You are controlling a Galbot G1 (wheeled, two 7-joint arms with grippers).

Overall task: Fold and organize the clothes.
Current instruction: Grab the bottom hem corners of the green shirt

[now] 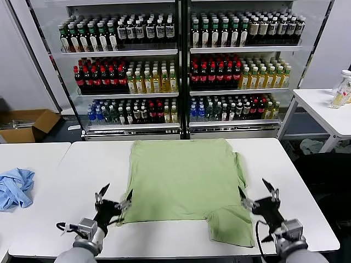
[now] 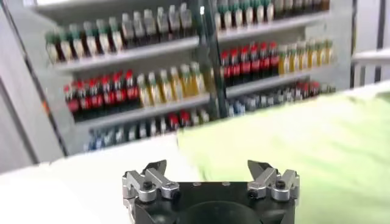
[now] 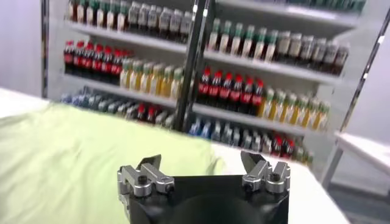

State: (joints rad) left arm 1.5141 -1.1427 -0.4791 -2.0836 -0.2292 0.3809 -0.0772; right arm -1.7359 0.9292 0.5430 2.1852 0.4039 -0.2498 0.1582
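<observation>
Drinks shelving (image 1: 181, 66) fills the upper half of the head frame: glass-fronted racks packed with rows of bottles, red-capped dark ones on the middle shelf, yellow ones beside them.

White table (image 1: 307, 181) spans the lower half of the frame. A second white table (image 1: 27, 156) abuts it at lower left; a third (image 1: 323, 109) sits at the right edge, mid-height, with a clear container on it.

Green polo shirt (image 1: 184, 183) lies flat at centre frame on the main table, plain side up, collar and print not visible. One sleeve is tucked in along its right side; a flap of fabric extends past the hem toward the lower right of the frame.

Light blue cloth (image 1: 15, 186) lies crumpled at the left edge on the adjoining table, well apart from the shirt.

Cardboard box (image 1: 27, 123) sits on the floor, left of frame, mid-height.

Left gripper (image 1: 114, 198): lower left, just beside the shirt's lower-left corner, jaws spread wide, nothing held. No contact with the fabric.

Right gripper (image 1: 258, 193): lower right, just beside the shirt's right edge near the flap, jaws spread wide, nothing held.
</observation>
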